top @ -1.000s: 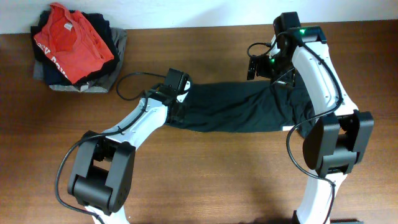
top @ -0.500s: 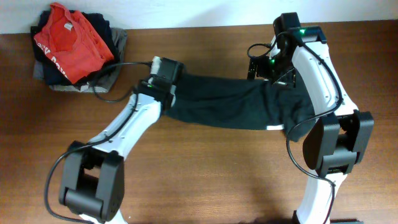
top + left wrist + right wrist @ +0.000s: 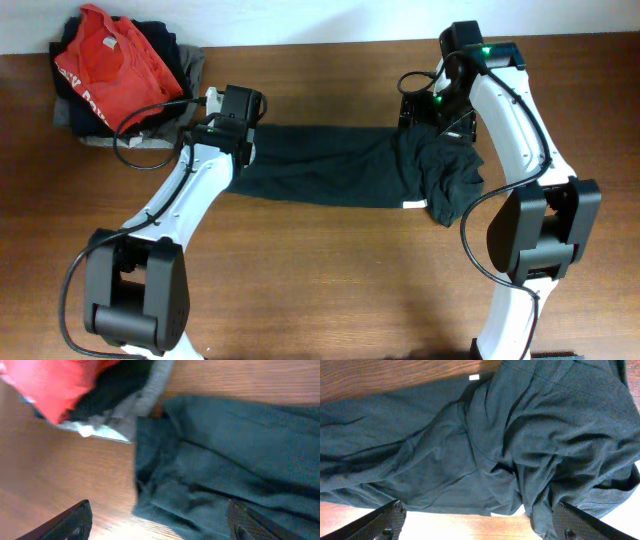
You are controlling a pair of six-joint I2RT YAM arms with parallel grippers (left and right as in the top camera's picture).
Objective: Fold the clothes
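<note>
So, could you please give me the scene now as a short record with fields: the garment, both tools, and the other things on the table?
garment: dark garment, laid as a long band across the table, bunched at its right end
left tool: left tool open, over the garment's left edge, holding nothing
right tool: right tool open, over the bunched end, holding nothing
other things: pile of clothes with a red T-shirt on top, close to the garment's left end

One dark garment, one heaped clothes pile.
</note>
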